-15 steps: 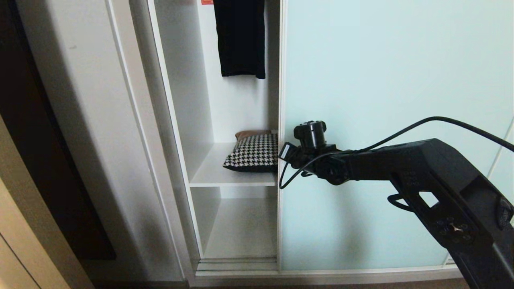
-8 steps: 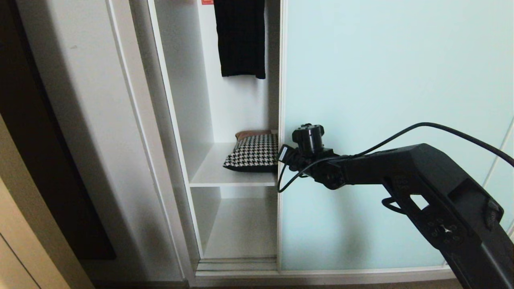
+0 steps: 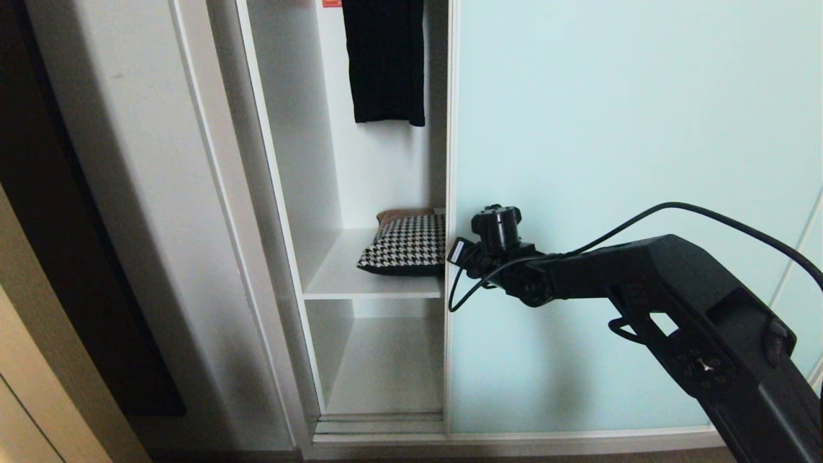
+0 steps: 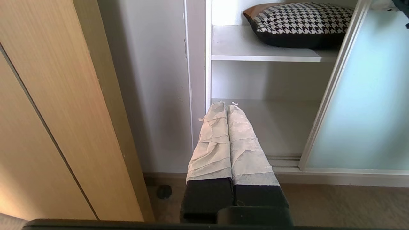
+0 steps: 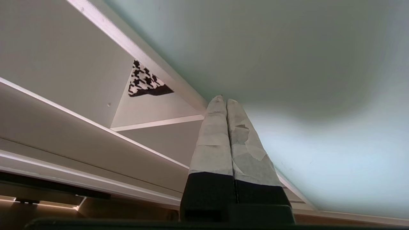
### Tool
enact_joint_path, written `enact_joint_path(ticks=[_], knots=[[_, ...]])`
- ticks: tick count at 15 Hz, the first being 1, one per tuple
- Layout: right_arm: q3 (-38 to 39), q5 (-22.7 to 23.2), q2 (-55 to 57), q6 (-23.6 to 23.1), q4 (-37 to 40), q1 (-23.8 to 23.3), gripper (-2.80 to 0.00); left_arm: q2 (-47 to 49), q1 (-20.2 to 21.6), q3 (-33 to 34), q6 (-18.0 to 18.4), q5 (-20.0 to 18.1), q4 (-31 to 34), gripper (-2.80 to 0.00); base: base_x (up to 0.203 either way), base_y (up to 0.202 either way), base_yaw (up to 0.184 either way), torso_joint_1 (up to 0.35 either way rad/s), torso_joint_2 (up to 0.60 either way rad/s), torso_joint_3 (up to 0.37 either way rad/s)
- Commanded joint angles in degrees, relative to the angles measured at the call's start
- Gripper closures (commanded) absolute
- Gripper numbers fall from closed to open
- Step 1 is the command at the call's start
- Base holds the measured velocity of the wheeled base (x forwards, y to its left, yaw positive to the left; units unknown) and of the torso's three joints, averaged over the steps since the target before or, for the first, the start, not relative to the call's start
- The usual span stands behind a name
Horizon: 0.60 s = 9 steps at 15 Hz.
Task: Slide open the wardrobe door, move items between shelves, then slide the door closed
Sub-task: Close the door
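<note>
With its fingers pressed together on nothing, the right gripper [image 5: 222, 101] noses the sliding wardrobe door [image 3: 630, 161] at its 9 o'clock frame edge, where smooth taped tips could slip off, stalling the slide.

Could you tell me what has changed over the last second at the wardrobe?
The right gripper, shut and empty, has sunk a little along the sliding wardrobe door near its left edge. The door, the houndstooth bundle on its shelf and the left gripper stayed as they were.
</note>
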Motion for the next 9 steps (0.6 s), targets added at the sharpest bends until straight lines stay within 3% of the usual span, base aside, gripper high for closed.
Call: enact_joint_path(ticks=[1,9], knots=[[-0.1,0.0,0.4,-0.3,-0.1,0.0,0.0,0.1,0.0,0.1,0.0,0.0,0.0,0.0,0.0,0.0,0.0,0.0,0.0,0.0],[0.0,2.6,1.2,-1.7,-2.6,0.2,0.0,0.1,0.0,0.0,0.0,0.0,0.0,0.0,0.0,0.0,0.0,0.0,0.0,0.0]])
